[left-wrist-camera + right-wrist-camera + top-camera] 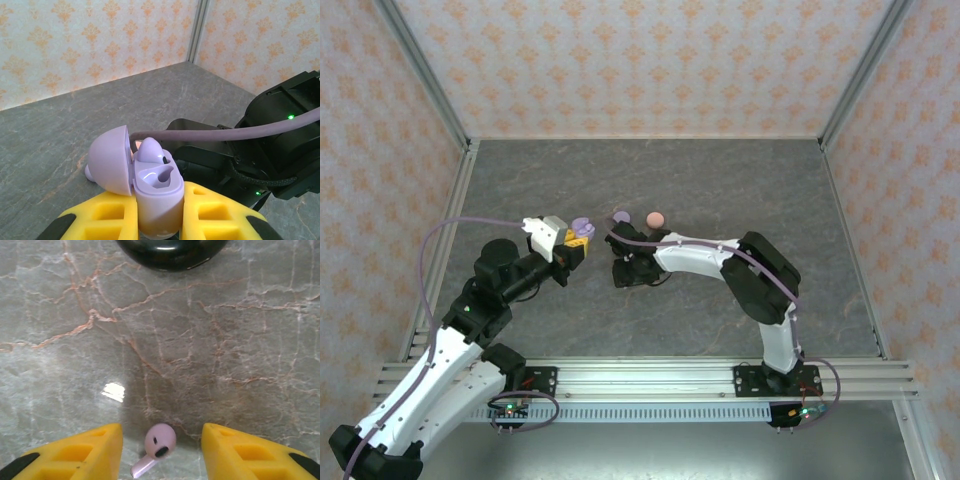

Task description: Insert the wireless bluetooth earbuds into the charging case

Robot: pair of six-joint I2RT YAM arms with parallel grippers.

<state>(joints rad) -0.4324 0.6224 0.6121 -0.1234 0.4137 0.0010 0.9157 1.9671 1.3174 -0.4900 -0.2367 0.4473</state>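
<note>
The right tool hangs low with its two halves apart, one on each side of a tiny pale purple earbud lying on the grey worktop. Over to the left, the left tool is clamped on the purple case. Its lid is open and one hole is empty. The earbud is small and smooth. I think a crooked squeeze could make it pop out and roll away.

Patterned walls, grey marbled tabletop
</note>
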